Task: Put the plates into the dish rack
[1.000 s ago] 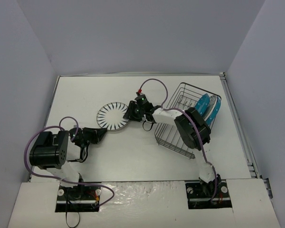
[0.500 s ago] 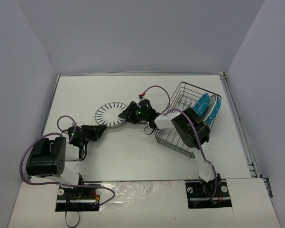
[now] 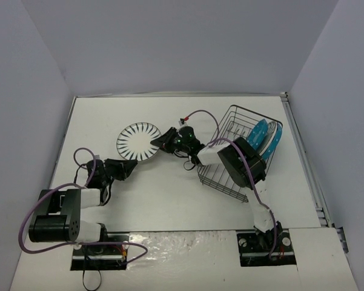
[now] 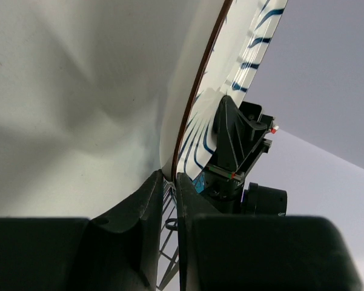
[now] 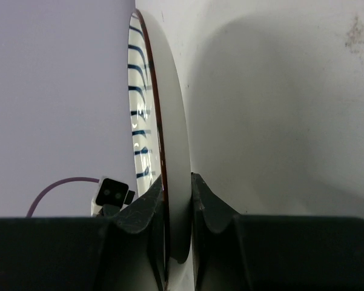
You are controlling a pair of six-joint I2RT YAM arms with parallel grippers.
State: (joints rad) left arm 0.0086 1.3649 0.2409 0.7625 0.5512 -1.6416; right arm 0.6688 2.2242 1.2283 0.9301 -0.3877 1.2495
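Note:
A white plate with black radial stripes is held tilted above the table, left of centre. My right gripper is shut on its right rim; the right wrist view shows the plate edge-on between the fingers. My left gripper is at the plate's near-left rim, and in the left wrist view the rim runs into its narrow gap. The black wire dish rack stands at the right with two teal dotted plates upright in it. A second striped plate shows between them.
The right arm's forearm reaches over the rack's near-left side. The left arm's body sits low at the near left. Grey walls enclose the white table on three sides.
The striped plate has moved left and toward the back, with the right gripper following. The left arm's body has swung down toward the near edge; its gripper stays at the plate's rim.

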